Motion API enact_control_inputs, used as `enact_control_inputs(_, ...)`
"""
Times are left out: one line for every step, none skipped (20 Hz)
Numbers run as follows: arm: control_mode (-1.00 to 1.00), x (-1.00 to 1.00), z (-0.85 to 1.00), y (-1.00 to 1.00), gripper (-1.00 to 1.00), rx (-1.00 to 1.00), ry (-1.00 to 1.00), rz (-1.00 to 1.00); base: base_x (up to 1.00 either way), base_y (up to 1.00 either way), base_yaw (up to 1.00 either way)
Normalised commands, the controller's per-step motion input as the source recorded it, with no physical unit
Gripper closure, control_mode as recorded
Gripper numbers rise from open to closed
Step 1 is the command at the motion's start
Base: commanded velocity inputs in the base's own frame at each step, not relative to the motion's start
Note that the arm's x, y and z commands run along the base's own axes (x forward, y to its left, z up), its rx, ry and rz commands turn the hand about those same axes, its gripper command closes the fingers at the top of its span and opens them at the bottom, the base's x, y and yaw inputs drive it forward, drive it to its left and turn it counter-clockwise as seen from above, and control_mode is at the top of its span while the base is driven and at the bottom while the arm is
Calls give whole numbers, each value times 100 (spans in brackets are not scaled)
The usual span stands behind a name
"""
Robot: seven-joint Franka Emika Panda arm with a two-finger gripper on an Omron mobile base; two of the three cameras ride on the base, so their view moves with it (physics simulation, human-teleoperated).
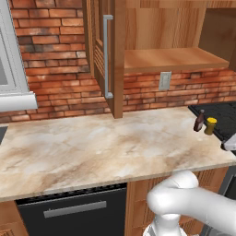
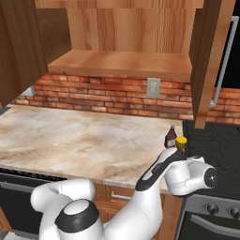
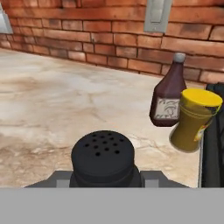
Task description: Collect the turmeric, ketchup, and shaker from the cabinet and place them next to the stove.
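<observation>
The black shaker (image 3: pixel 103 156), its top dotted with holes, fills the bottom of the hand view, and my gripper (image 3: pixel 105 177) is shut on it just above the marbled counter (image 3: pixel 57 105). Ahead and to the right, the maroon ketchup (image 3: pixel 168 103) stands upright with the yellow turmeric (image 3: pixel 194 120) beside it, close to the black stove (image 3: pixel 214 144). Both base views show the ketchup (image 1: pixel 199 120) (image 2: pixel 171 137) and turmeric (image 1: pixel 210 126) (image 2: pixel 181 143) at the stove (image 1: pixel 221 115) (image 2: pixel 215 150) edge. The cabinet (image 1: pixel 170 59) (image 2: pixel 122 63) shelf is bare, its doors open.
The open cabinet door with its grey handle (image 1: pixel 107 55) hangs over the counter's back. A wall outlet (image 1: pixel 164 80) sits in the brick wall. A black dishwasher front (image 1: pixel 73 212) lies below the counter (image 1: pixel 92 147). A second door handle (image 2: pixel 222 65) hangs above the stove.
</observation>
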Motion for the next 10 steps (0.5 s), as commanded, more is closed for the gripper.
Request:
enact_control_inputs(-100, 33, -33, 12, 100, 0, 9, 7, 0, 0, 0)
enact_control_inputs(-100, 31, -34, 13, 100, 0, 8, 8, 0, 0, 0)
enact_control_inputs(-100, 31, -37, 12, 100, 0, 7, 8, 0, 0, 0)
enact_control_inputs(-100, 30, -39, 8, 100, 0, 5, 9, 0, 0, 0)
enact_control_inputs(-100, 25, -39, 3, 100, 0, 2, 9, 0, 0, 0)
enact_control_inputs(-100, 23, -39, 0, 100, 0, 1, 9, 0, 0, 0)
enact_control_inputs(-100, 22, -40, 0, 100, 1, 0, 10, 0, 0, 0)
enact_control_inputs(-100, 19, -37, 0, 100, 2, 0, 10, 0, 0, 0)
enact_control_inputs(-100, 20, -35, 0, 100, 2, 0, 10, 0, 0, 0)
enact_control_inputs(-100, 21, -34, 0, 100, 2, 0, 9, 0, 0, 0)
